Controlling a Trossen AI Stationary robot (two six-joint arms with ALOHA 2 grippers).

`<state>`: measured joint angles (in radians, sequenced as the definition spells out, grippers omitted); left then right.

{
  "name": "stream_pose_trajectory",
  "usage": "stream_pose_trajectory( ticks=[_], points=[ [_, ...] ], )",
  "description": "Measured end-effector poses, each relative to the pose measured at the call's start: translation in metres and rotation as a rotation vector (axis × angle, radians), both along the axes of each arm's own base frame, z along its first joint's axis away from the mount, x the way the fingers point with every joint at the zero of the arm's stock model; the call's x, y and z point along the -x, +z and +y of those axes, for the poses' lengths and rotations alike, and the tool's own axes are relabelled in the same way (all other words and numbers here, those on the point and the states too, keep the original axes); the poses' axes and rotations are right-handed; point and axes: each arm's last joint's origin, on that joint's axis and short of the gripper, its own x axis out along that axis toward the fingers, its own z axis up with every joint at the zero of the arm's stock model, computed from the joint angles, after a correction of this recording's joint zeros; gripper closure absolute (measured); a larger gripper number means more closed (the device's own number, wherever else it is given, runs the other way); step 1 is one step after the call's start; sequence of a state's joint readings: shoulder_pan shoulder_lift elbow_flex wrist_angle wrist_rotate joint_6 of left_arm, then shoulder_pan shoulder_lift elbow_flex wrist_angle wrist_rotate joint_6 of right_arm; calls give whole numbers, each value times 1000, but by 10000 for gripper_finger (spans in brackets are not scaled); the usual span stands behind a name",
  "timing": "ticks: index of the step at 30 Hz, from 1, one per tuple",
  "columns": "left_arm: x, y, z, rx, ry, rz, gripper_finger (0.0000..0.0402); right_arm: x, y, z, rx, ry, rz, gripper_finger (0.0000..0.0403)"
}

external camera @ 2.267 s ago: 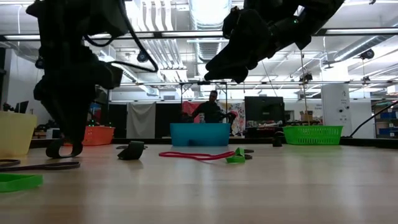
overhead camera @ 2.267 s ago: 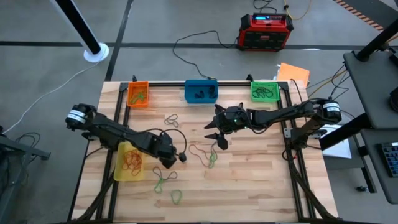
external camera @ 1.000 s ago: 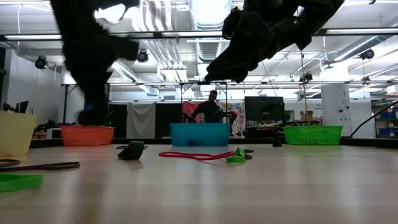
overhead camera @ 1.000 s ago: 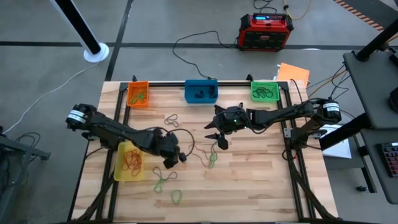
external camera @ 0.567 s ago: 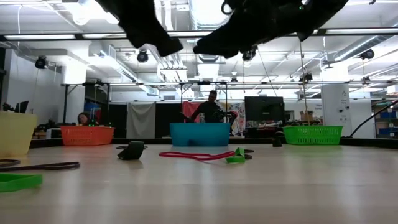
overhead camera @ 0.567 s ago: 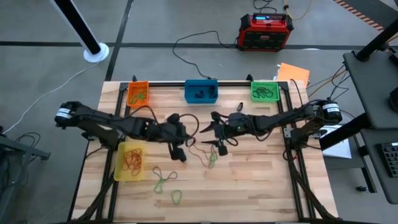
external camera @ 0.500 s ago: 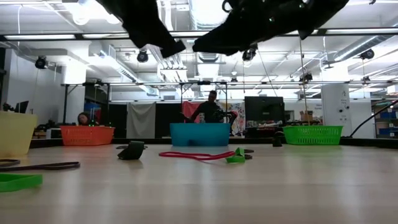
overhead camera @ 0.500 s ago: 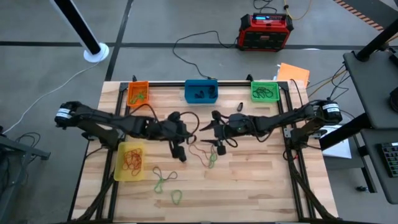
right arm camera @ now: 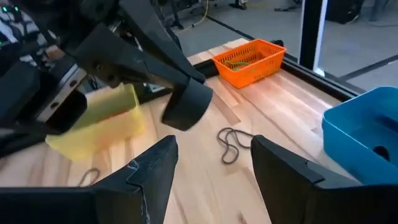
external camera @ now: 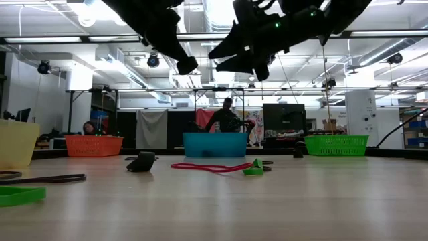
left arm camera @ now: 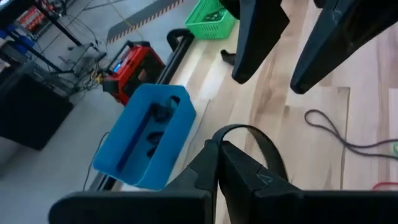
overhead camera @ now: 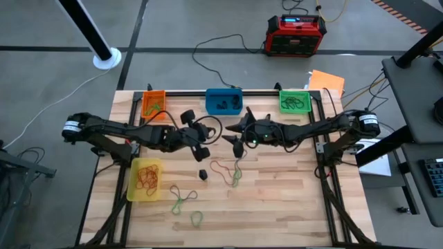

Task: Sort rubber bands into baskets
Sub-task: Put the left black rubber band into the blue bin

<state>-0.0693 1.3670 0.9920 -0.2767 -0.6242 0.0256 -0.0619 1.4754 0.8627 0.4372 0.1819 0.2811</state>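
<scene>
My left gripper (overhead camera: 196,137) (external camera: 184,64) hangs over the table's middle, short of the blue basket (overhead camera: 224,102) (left arm camera: 146,140), shut on a black rubber band (left arm camera: 268,144). My right gripper (overhead camera: 236,140) (right arm camera: 214,174) faces it from the right, open, with nothing between its fingers. The orange basket (overhead camera: 154,105), the green basket (overhead camera: 294,102) and the yellow basket (overhead camera: 145,178) hold bands. Loose bands lie flat on the wood: red-brown and green ones (overhead camera: 232,171), a tan one (overhead camera: 192,131), green ones (overhead camera: 181,200) and a black one (overhead camera: 203,174). My left gripper pinches one spot of the black band's loop (left arm camera: 219,143) between its two shut fingertips. The fingers slant toward the table's far right. The rest of the loop arches out beyond the fingertips, lifted clear of the table.
A red-and-black power box (overhead camera: 296,34) with cables stands on the floor beyond the far edge. A dark frame rail (overhead camera: 228,92) runs behind the baskets. A person (external camera: 227,115) shows in the room beyond. Bare wood lies at the near right (overhead camera: 291,207).
My left gripper has risen from beside the yellow basket and gone toward the far edge and the blue basket, now shut, with the black band lifted along. My right gripper has tipped more level and shifted slightly toward the left arm, still open.
</scene>
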Motion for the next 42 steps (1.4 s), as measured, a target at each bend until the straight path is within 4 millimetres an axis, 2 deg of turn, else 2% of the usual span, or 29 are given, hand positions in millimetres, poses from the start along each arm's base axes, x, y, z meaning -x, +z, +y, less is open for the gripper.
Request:
stream_pose_trajectory(
  ticks=[15,21,36,42],
  points=[
    [-5,7,0,-26,-16,-69,402,-5,7,-8,-54,-6,-133,204],
    [-7,10,4,-25,-4,-107,401,-9,3,-8,-62,11,-154,204],
    [-9,14,4,-19,-2,-157,401,-23,-4,-12,40,22,-159,205],
    [-8,13,4,-19,-2,-143,402,-26,-3,-13,85,29,-155,239]
  ],
)
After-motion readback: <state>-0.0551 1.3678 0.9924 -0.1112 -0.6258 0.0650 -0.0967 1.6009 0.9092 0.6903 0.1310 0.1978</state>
